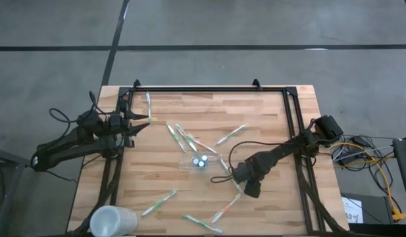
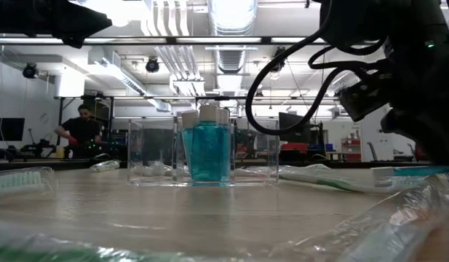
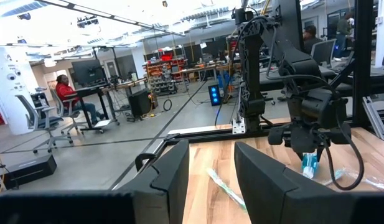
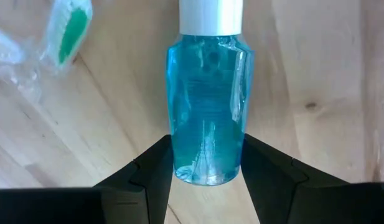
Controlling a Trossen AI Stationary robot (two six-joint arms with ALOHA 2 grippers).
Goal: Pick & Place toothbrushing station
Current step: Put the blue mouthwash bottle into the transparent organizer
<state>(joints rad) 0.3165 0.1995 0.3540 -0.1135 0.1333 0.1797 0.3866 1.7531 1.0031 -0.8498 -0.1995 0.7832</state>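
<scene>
table [image 1: 268,118] | holder [image 2: 148,156] barely discernible | bottle [image 4: 207,118] base visible between right fingers [image 4: 151,171]

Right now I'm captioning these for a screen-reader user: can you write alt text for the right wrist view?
A small blue bottle with a white cap sits clamped between the right gripper's two dark fingers above a wooden table. A wrapped green toothbrush lies off to one side.
</scene>
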